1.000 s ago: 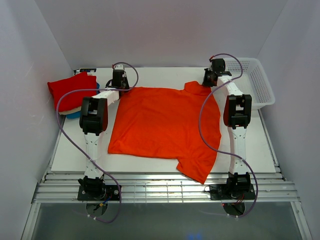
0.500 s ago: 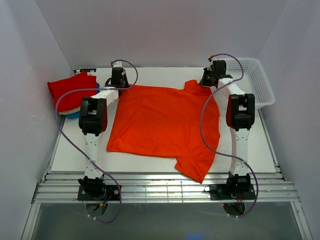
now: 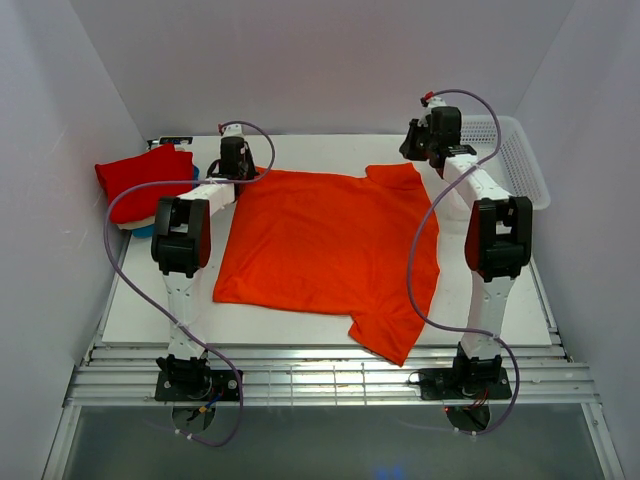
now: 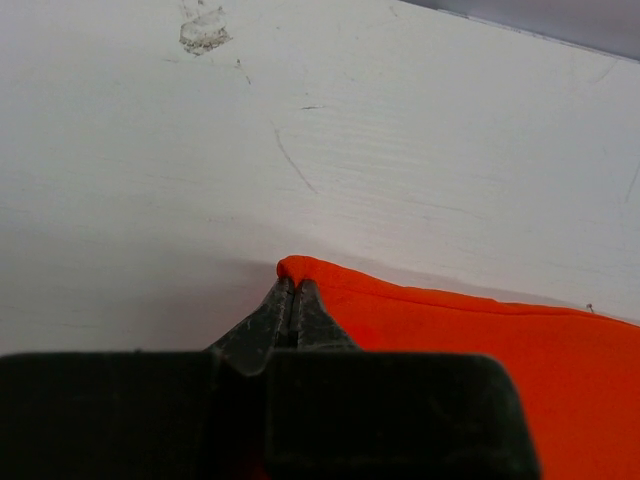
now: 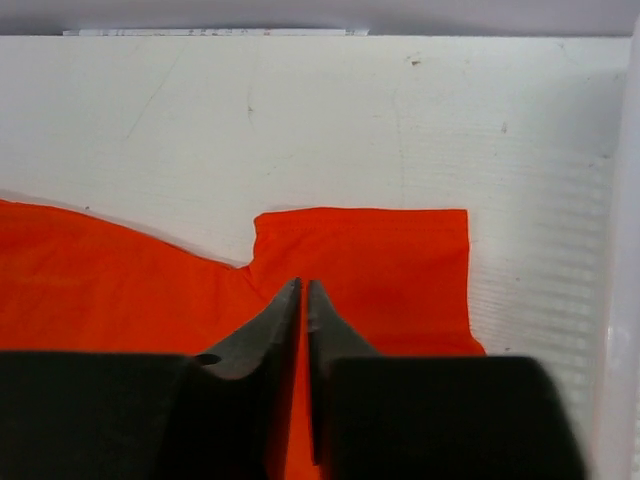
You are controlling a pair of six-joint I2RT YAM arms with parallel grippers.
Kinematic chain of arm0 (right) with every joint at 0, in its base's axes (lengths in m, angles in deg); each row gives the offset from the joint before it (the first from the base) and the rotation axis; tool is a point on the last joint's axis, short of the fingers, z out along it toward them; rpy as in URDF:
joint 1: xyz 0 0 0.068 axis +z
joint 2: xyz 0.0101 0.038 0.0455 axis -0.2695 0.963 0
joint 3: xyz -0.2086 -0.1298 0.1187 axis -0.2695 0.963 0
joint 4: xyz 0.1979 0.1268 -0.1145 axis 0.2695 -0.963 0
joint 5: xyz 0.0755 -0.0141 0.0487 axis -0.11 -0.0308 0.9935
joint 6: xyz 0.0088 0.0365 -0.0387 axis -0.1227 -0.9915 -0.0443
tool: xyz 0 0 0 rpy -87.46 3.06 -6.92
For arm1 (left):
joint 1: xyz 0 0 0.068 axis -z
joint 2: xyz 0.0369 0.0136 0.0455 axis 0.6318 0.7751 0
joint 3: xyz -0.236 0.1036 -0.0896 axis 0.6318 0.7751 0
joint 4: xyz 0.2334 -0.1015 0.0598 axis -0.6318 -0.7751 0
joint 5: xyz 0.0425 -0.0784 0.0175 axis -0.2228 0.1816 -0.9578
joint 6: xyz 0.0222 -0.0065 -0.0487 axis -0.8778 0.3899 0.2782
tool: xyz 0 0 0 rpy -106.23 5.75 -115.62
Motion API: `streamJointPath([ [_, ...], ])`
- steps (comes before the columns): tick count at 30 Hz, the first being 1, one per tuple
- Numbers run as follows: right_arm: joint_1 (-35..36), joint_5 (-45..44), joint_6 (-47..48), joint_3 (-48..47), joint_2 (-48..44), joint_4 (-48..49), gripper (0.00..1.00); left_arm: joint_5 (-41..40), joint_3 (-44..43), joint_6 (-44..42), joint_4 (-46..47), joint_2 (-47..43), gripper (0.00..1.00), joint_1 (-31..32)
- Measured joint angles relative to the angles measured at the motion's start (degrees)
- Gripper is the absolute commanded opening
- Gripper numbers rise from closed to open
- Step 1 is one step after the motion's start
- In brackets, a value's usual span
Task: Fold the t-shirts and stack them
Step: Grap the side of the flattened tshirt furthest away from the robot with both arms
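**Two Arms Meet at the Far Edge of an Orange Shirt**

White walls close in a white table (image 3: 150, 320), where an orange t-shirt (image 3: 320, 245) lies spread flat across the middle. One of its sleeves trails toward the near right edge and the other lies smooth at the far right. The left arm (image 3: 180, 235) stretches along the shirt's left side and the right arm (image 3: 495, 240) along its right, both reaching to the garment's far edge. A white mesh basket (image 3: 525, 175) sits at the table's far right, just beside the right arm. At the far left, apart from the orange cloth, a folded red t-shirt (image 3: 140, 175) tops a small stack, with a teal-blue t-shirt (image 3: 147, 231) showing beneath it. The left gripper (image 4: 290, 285) is clamped on the orange shirt's far left corner, and a small ridge of cloth rises at its tips. The right gripper (image 5: 303, 285) has its jaws drawn together above the far sleeve, with no cloth pinched between them
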Motion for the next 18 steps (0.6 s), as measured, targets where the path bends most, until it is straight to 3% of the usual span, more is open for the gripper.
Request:
streamJointPath([
  [3, 0.6, -1.9, -0.2, -5.2, 4.0, -4.5, 0.46, 0.4, 0.5, 0.1, 0.0, 0.0, 0.00, 0.0],
  [9, 0.0, -5.1, -0.4, -22.0, 18.0, -11.8, 0.61, 1.0, 0.6, 0.2, 0.2, 0.0, 0.00, 0.0],
  [12, -0.5, -6.3, -0.9, -23.9, 21.0, -14.5, 0.67, 1.1, 0.6, 0.2, 0.3, 0.0, 0.00, 0.0],
  [18, -1.5, -8.5, -1.6, -24.2, 22.4, -18.8, 0.67, 1.5, 0.6, 0.2, 0.5, 0.0, 0.00, 0.0],
])
